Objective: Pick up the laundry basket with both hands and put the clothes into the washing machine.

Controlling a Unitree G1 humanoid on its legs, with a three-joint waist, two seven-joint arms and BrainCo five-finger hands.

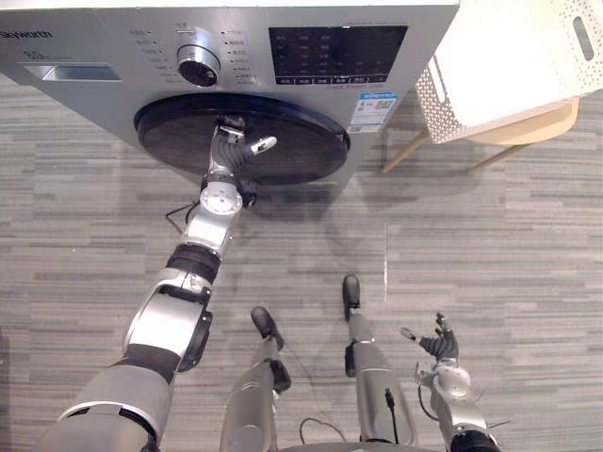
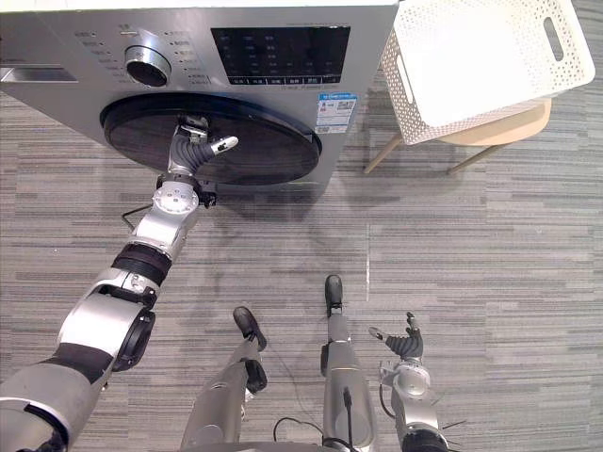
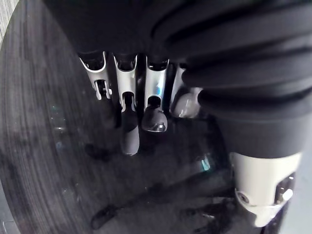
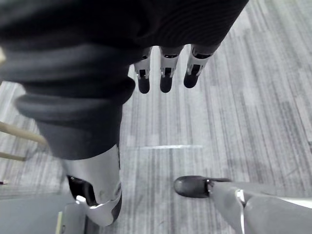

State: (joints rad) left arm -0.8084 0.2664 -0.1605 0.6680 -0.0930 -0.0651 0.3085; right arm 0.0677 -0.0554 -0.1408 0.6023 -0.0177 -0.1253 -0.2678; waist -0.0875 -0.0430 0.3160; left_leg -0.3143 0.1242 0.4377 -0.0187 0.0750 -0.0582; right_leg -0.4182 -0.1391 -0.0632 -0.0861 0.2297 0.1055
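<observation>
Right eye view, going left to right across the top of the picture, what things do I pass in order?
Detergent drawer → control knob → display panel → white laundry basket.

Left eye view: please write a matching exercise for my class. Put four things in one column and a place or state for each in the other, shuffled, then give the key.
Things
1. left hand
2. right hand
3. basket
4. door

Places or states
a. on a wooden stool
b. round, dark and shut
c. fingers against the door
d. open, low over the floor

Pairs: 1-c, 2-d, 3-a, 4-b
</observation>
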